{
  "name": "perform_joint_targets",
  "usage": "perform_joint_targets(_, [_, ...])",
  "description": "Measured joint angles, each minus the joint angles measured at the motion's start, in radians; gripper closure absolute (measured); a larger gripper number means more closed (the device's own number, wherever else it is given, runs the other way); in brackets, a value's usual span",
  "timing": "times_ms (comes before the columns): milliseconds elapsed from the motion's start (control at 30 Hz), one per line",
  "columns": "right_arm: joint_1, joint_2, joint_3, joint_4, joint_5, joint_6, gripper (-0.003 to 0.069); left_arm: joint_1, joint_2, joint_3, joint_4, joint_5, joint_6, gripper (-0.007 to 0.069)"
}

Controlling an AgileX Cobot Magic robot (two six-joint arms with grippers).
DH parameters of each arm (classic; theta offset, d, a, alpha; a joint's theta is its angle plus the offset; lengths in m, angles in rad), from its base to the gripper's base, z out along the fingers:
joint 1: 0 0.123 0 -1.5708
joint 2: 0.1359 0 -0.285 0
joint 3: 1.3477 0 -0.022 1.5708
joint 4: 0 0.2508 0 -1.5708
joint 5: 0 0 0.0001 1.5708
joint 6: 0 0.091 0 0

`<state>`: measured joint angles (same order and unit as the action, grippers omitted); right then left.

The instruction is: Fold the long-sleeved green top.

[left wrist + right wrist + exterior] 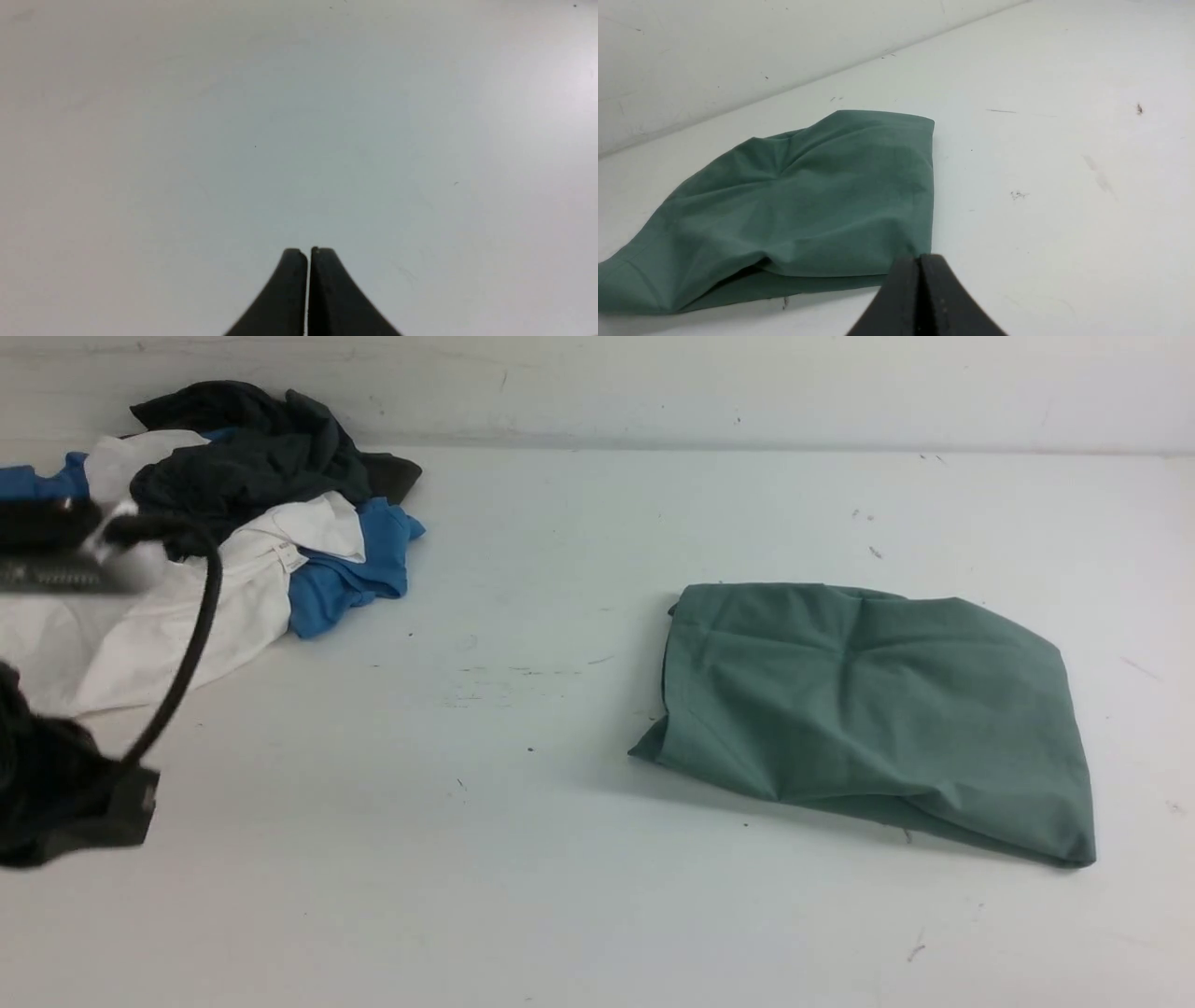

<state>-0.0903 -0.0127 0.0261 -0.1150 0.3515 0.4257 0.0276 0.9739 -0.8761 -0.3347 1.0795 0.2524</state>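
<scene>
— Closest to your front camera sits the left arm (65, 803), dark and blurred at the left edge. How is its gripper?

— Your left gripper (308, 254) has its jaws pressed together over bare white table (299, 116), holding nothing.

— And the right one?

— Your right gripper (920, 261) is closed and empty too, just beside the green long-sleeved top (868, 709), which lies folded on the table's right half, well apart from the pile of clothes (252, 523) at far left.
</scene>
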Motion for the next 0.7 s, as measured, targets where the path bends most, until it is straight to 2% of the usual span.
perform_joint_targets(67, [0.000,0.000,0.000,0.000,0.000,-0.025,0.0673,0.000,-0.058,0.082,-0.009,-0.047,-0.001,0.0628])
perform_joint_targets(167, [0.000,0.000,0.000,0.000,0.001,-0.206,0.0673,0.000,-0.181,0.262,-0.050,-0.202,-0.001,0.0628])
perform_joint_targets(200, [0.000,0.000,0.000,0.000,0.001,-0.302,0.0673,0.000,-0.230,0.330,-0.057,-0.257,-0.001,0.0628])
perform_joint_targets(400, [0.000,0.000,0.000,0.001,0.001,-0.604,0.0673,0.000,-0.380,0.453,-0.090,-0.420,-0.001,0.0628])
perform_joint_targets(533, [0.000,0.000,0.000,0.001,0.001,-0.654,0.0673,0.000,-0.429,0.458,-0.103,-0.462,-0.002,0.0628])
perform_joint_targets(700, [0.000,0.000,0.000,0.001,0.001,-0.660,0.0673,0.000,-0.437,0.449,-0.146,-0.456,-0.002,0.0628])
